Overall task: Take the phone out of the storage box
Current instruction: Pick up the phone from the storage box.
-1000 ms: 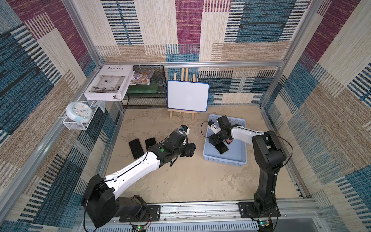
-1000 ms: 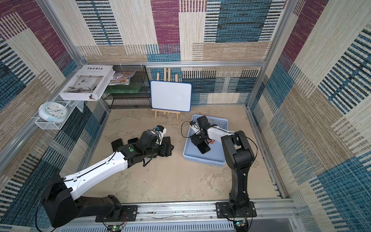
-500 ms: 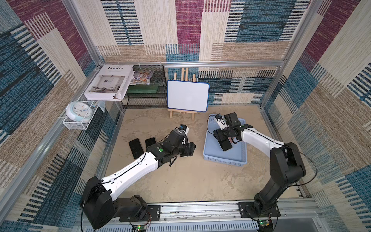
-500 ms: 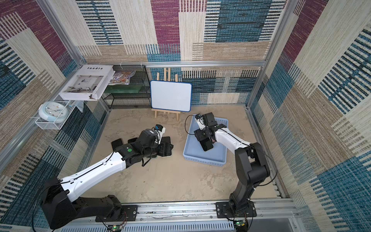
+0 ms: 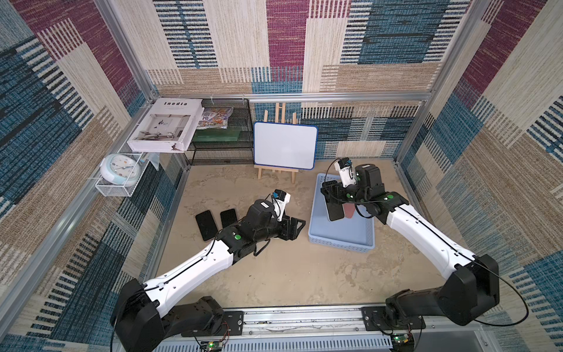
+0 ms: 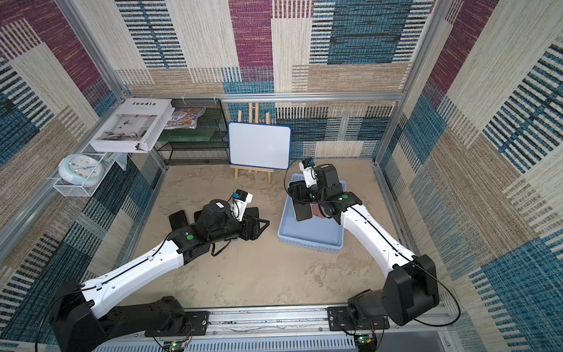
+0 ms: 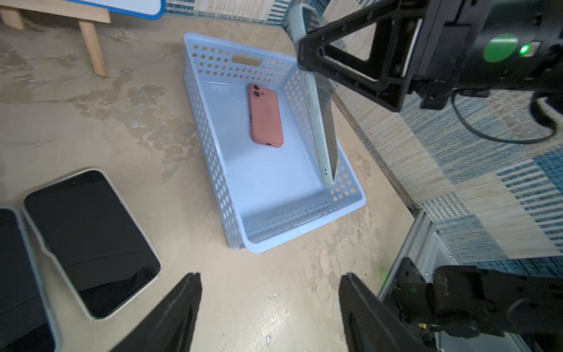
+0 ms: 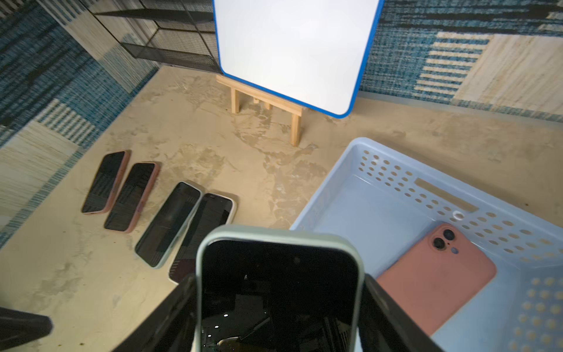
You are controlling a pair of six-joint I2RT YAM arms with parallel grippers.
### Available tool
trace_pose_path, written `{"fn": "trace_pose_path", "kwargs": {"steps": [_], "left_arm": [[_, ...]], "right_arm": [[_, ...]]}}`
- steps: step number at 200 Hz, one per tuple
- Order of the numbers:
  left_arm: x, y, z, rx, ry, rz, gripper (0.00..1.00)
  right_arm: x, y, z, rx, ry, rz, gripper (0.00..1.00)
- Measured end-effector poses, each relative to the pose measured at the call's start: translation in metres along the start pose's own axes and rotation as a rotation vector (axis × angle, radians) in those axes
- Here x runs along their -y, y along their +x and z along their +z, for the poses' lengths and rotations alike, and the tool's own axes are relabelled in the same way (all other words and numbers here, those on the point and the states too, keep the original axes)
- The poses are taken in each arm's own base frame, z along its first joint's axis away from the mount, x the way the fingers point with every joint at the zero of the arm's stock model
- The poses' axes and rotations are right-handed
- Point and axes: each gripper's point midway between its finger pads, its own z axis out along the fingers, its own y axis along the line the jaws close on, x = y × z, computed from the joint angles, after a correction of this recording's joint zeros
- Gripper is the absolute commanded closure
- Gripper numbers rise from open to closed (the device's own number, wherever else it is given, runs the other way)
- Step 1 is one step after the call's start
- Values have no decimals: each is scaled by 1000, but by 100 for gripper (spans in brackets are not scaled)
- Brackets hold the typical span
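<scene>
Pale blue perforated plastic storage box [image 5: 341, 243] sits right of centre in both top views, on the sandy beige counter [image 5: 274, 274]. Above it the right pincer [image 5: 333, 198] is clamped across a dark-screened phone in a pale grey-green case [image 5: 335, 213], which hangs lengthwise below the jaws.

From the top, that phone and the arm cover most of a salmon-pink phone [image 5: 349, 210]. The left wrist view shows the salmon-pink phone [image 7: 266, 119] whole, lying back-up on the box floor, apart from the walls. It also shows the held phone [image 7: 323, 122] edge-on. Whether its lower end clears the rim I cannot tell.

Centre frame, the left pincer [image 5: 294, 227] hovers just left of the box, jaws apart with nothing between them. Its arm hides part of a row of black-screened phones [image 5: 205, 224] on the counter, while the right wrist view shows four of these phones [image 8: 167, 224] side by side. A blue-framed whiteboard on a wooden easel [image 5: 285, 149] stands at the back wall.
</scene>
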Motion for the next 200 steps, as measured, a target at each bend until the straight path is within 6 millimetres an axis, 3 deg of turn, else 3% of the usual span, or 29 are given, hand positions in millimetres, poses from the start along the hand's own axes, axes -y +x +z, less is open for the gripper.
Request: {"fn": "trace_pose_path", "kwargs": {"steps": [29, 52, 104, 175, 200], "left_arm": [[15, -4, 2, 34, 97, -5, 24], [24, -9, 6, 56, 141, -13, 25], [23, -12, 20, 60, 147, -39, 30], [25, -17, 52, 40, 168, -123, 46], [26, -18, 60, 40, 176, -154, 64]], "right_arm": [[-38, -8, -4, 18, -97, 23, 40], [-53, -13, -6, 22, -138, 54, 41], [-69, -10, -6, 7, -176, 106, 42], [-79, -8, -17, 23, -157, 105, 45], [-77, -7, -18, 27, -127, 101, 41]]}}
